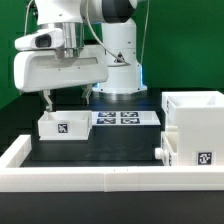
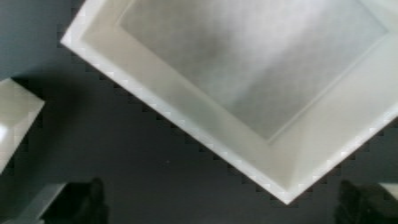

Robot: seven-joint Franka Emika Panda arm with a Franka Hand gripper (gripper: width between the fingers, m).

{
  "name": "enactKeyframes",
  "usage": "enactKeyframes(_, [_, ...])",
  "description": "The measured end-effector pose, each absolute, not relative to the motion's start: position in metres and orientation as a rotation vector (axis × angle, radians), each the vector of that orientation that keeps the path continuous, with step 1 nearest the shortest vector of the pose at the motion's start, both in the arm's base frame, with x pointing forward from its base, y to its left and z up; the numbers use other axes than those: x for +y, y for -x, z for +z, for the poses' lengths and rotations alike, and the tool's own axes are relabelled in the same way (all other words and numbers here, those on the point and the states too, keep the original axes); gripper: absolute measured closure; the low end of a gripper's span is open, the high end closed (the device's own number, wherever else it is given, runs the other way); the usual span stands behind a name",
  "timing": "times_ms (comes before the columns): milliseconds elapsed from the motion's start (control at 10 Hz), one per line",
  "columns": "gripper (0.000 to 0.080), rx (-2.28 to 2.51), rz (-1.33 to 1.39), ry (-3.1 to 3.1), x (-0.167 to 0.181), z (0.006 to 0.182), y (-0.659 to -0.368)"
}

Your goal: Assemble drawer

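Note:
A small white open-top box (image 1: 60,124) with a square tag on its side sits on the black table at the exterior view's left. My gripper (image 1: 68,100) hovers just above it, open and empty. In the wrist view the box's hollow inside (image 2: 231,80) fills most of the picture. One of its corners reaches between my dark fingertips (image 2: 80,200), and my gripper (image 2: 222,205) touches nothing. The tall boxy housing (image 1: 197,120) stands at the exterior view's right. A second small box with a knob (image 1: 165,150) sits at the housing's lower front.
The marker board (image 1: 125,118) lies flat between the small box and the robot's base. A low white wall (image 1: 100,178) edges the table at the front and left. A white edge (image 2: 15,120) shows at the side of the wrist view.

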State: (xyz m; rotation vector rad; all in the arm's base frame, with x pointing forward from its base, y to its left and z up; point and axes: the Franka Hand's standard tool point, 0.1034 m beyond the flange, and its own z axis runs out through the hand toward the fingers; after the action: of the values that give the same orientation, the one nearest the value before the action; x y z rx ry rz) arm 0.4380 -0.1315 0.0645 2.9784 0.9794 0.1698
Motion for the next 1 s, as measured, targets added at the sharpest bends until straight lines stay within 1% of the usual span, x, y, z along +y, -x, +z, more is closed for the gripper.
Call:
enactKeyframes(300, [0.0151, 0.711, 0.173, -3.066, -0.131, 0.064, -0.438])
enactKeyframes(500, [0.0151, 0.248, 0.178, -3.157, -0.125, 0.061, -0.430])
enactKeyframes(700, [0.0151, -0.188, 0.136, -3.193, -0.105, 0.055, -0.421])
enactKeyframes(1000, [0.0151, -0.377, 0.125, -3.191, -0.097, 0.053, -0.421])
